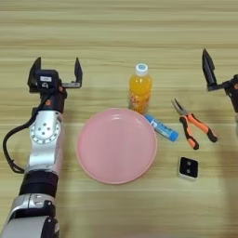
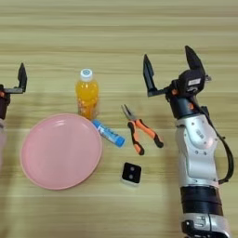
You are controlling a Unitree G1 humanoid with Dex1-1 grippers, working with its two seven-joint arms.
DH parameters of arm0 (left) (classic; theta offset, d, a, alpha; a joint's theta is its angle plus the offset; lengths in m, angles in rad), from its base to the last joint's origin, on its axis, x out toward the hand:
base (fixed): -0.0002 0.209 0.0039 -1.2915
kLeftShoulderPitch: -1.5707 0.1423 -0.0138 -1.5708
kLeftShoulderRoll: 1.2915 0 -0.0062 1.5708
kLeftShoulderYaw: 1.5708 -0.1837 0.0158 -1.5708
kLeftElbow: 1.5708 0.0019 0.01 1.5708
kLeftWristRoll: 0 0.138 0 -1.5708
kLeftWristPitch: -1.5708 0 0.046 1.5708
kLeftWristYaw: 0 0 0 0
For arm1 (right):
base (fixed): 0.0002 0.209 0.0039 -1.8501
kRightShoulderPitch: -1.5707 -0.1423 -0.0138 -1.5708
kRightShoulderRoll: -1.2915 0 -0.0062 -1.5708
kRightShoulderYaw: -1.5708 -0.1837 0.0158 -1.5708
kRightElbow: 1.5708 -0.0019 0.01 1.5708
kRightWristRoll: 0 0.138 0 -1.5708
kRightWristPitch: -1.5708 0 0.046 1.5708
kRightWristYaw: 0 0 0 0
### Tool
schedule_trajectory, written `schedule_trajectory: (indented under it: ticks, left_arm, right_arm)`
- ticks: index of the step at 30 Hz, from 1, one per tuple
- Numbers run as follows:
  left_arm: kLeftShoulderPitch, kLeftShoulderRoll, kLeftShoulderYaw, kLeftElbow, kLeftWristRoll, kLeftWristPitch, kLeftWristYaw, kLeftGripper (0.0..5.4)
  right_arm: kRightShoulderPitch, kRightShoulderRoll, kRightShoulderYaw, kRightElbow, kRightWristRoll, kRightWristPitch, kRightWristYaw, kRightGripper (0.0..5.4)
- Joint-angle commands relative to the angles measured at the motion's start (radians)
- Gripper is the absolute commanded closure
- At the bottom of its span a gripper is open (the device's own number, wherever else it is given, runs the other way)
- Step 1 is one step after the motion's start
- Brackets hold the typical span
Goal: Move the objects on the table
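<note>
Apparently one bottle (image 1: 140,90), tube (image 1: 161,128), pliers (image 2: 140,128), block (image 2: 131,173) and plate (image 1: 116,145); both grippers' fingers (image 2: 148,76) spread wide, empty.

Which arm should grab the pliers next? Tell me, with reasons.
Right, probably. The right gripper hangs open just beyond the pliers, with bare table between. The left gripper, also open, is across the plate and bottle.

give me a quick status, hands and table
Left hand open, empty, left of plate. Right hand open, empty, beyond pliers. Bottle upright, tube and black block untouched. Nothing in the way.
</note>
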Motion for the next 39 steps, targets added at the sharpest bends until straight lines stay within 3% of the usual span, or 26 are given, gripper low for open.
schedule_trajectory:
  ticks: [1,10,20,30,39]
  left_arm:
    - [-0.006,0.017,0.007,0.005,0.008,-0.021,0.004,0.0]
    - [0.001,0.014,0.001,0.037,0.021,-0.06,0.01,0.0]
    - [-0.021,0.035,-0.002,0.107,0.045,-0.127,0.023,0.0]
    - [-0.059,0.032,-0.002,0.204,0.036,-0.183,0.017,0.0]
    - [-0.045,0.025,-0.014,0.189,0.017,-0.182,-0.022,0.0]
  right_arm:
    - [0.002,-0.003,-0.031,0.086,0.01,-0.058,-0.005,0.03]
    - [-0.039,-0.007,-0.081,0.288,0.05,-0.166,0.015,0.03]
    - [-0.087,-0.009,-0.093,0.409,0.079,-0.18,0.044,0.03]
    - [-0.116,-0.02,-0.09,0.472,0.065,-0.194,0.062,0.03]
    - [-0.121,-0.019,-0.084,0.485,0.045,-0.21,0.054,0.03]
